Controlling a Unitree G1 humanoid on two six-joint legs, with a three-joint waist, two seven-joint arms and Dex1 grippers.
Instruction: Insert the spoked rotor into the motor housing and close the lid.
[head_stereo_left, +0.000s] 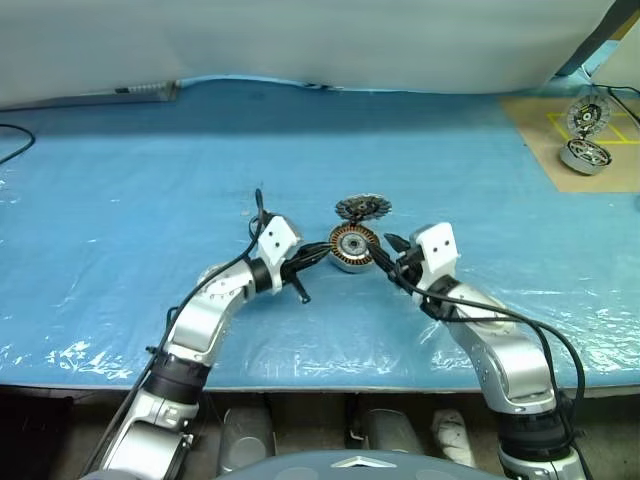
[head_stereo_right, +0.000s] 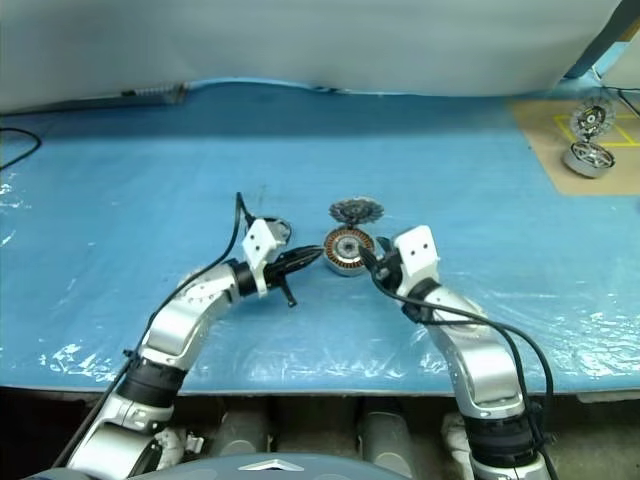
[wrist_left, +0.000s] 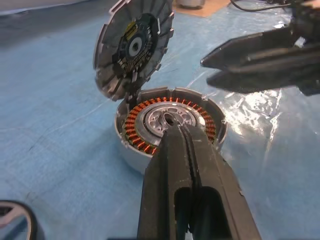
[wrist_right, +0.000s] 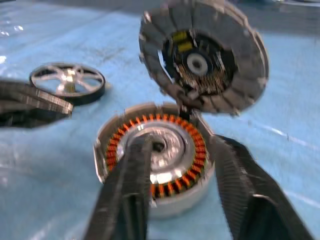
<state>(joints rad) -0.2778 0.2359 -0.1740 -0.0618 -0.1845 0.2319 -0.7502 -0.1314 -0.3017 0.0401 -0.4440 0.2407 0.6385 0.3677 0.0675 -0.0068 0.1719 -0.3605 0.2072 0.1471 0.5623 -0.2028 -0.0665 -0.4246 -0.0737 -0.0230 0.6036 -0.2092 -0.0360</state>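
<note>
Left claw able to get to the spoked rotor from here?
Probably yes: the spoked rotor lies uncovered on the sheet beside the motor housing. The left claw is shut, tip over the housing, so it must back off and open first.

On the blue table cover (head_stereo_left: 150, 180), the motor housing (head_stereo_left: 353, 247) sits between the left gripper (head_stereo_left: 312, 262) and right gripper (head_stereo_left: 390, 250), its lid (head_stereo_left: 363, 208) raised open behind.
</note>
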